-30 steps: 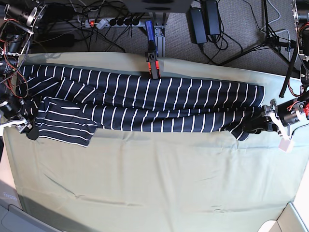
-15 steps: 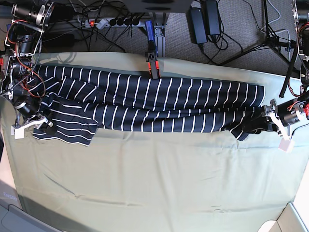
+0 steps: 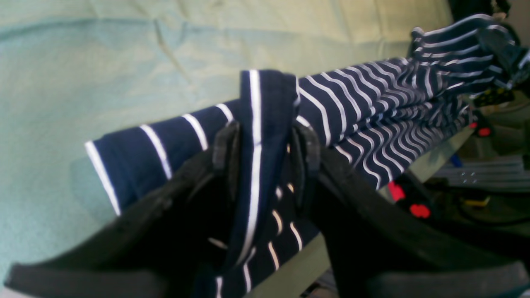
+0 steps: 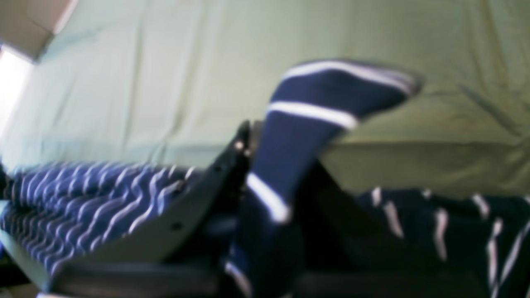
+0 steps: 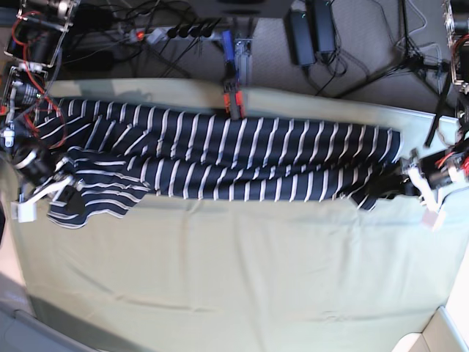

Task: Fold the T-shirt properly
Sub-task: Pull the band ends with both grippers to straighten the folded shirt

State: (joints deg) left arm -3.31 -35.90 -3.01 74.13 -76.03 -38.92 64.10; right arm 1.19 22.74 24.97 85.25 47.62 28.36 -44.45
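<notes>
The navy T-shirt (image 5: 234, 150) with thin white stripes lies stretched as a long band across the far half of the table. At its right end in the base view, my left gripper (image 5: 392, 189) is shut on a fold of it. The left wrist view shows that fold (image 3: 265, 124) pinched between the black fingers (image 3: 225, 149) of that gripper (image 3: 265, 145). At the shirt's left end, my right gripper (image 5: 64, 199) is shut on a raised flap. In the blurred right wrist view the striped cloth (image 4: 298, 124) sticks up between the gripper's (image 4: 277, 165) jaws.
The pale green table cloth (image 5: 234, 279) covers the table in front of the shirt. A red and black clamp (image 5: 233, 99) sits at the far edge, touching the shirt. A power strip (image 5: 176, 33), adapters and cables lie on the floor beyond.
My right arm moved in from the table's left edge onto the shirt's left end and shut on it, drawing the flap slightly toward the front. The left gripper kept its hold.
</notes>
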